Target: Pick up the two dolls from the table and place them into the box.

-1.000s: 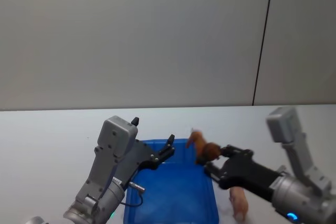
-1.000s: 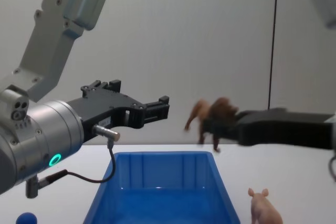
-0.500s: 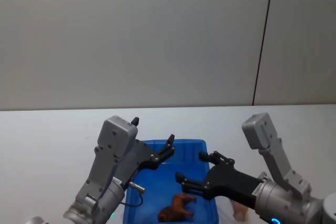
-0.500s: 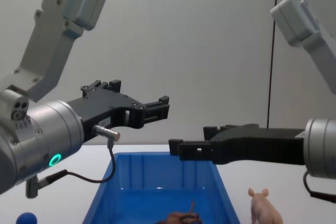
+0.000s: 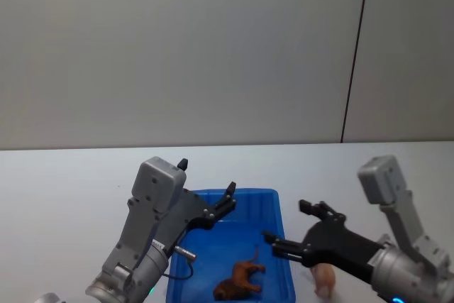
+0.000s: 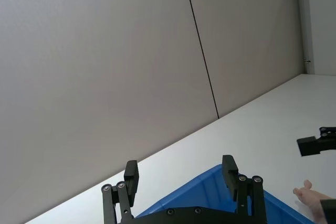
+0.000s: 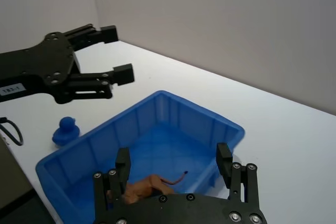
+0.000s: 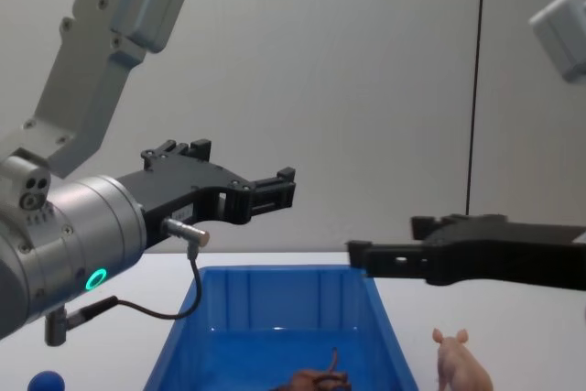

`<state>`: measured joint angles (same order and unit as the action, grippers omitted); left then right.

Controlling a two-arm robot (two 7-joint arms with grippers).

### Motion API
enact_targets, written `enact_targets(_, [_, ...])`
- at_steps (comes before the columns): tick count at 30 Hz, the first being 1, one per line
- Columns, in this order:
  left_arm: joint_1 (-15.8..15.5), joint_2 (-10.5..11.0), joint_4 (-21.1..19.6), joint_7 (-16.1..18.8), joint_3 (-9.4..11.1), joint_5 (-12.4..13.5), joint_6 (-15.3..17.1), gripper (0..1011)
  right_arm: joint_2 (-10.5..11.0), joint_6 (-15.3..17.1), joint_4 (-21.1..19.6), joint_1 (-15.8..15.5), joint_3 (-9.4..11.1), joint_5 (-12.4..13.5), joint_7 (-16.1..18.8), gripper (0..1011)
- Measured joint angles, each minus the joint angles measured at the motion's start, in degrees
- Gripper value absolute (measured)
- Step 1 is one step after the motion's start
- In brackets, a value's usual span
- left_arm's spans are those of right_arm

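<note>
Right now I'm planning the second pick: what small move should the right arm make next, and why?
Probably lower the open right gripper toward the pig, standing on the table just right of the box. The lion already lies in the box; the left gripper hovers open above it.

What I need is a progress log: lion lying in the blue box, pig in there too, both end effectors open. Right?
Not quite: the pig stands on the table beside the box, to its right, as the chest view shows. The lion does lie in the box, and the left end effector and right end effector are open.
</note>
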<state>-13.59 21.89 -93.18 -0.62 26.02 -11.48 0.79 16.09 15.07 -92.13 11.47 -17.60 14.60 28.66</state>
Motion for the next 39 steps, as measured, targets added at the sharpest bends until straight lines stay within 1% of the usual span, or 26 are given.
enact_targets(11, [0.0, 0.0, 0.0, 0.0, 0.0, 0.0, 0.0, 1001, 3.0, -0.2, -2.8, -4.0, 1.3, 1.1, -6.0, 1001])
enact_targets(19, [0.0, 0.0, 0.0, 0.0, 0.0, 0.0, 0.0, 1001, 4.4, 1.0, -3.5, -6.7, 1.7, 1.4, -9.8, 1001])
enact_targets(24, [0.0, 0.0, 0.0, 0.0, 0.0, 0.0, 0.0, 1001, 4.6, 2.1, -3.0, -7.5, 1.7, 1.5, -11.5, 1001])
enact_targets(29, [0.0, 0.0, 0.0, 0.0, 0.0, 0.0, 0.0, 1001, 4.6, 2.9, -2.1, -7.6, 1.7, 1.6, -12.2, 1001])
enact_targets(39, [0.0, 0.0, 0.0, 0.0, 0.0, 0.0, 0.0, 1001, 3.3, 5.0, 1.2, -6.6, 1.2, 2.3, -12.6, 1001])
